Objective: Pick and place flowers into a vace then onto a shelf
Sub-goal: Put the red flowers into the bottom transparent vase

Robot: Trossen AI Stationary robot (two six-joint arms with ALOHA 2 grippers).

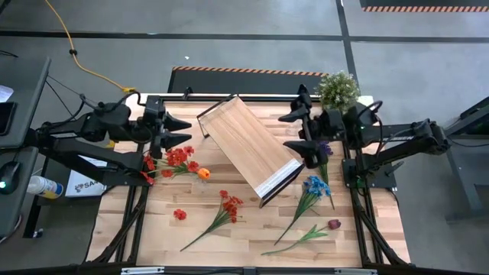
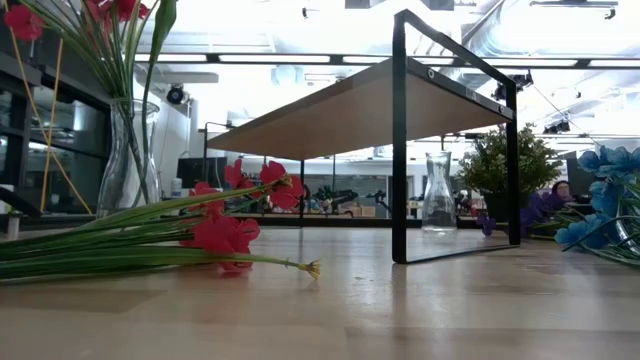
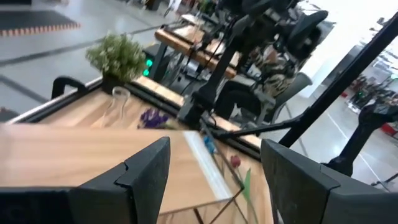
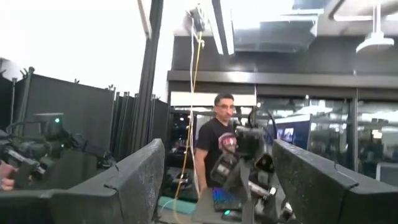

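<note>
The light-wood shelf (image 1: 248, 145) stands slantwise mid-table on its black frame (image 2: 400, 140). Flowers lie loose on the table: red ones (image 1: 177, 159) near the front, and blue (image 1: 313, 187), purple (image 1: 325, 150) and dark red (image 1: 334, 224) ones at the right. A glass vase (image 2: 128, 150) at the left holds red flowers. A second, bare vase (image 2: 438, 195) stands by the potted plant. My left gripper (image 1: 182, 131) hangs open above the shelf's left. My right gripper (image 1: 294, 130) hangs open above its right.
A bushy potted plant (image 1: 338, 88) stands at the far right corner. A single red bloom (image 1: 179, 215) lies near the front left. In the right wrist view a person (image 4: 214, 146) stands in the room beyond the table. Bare wood shows along the near edge (image 1: 252, 256).
</note>
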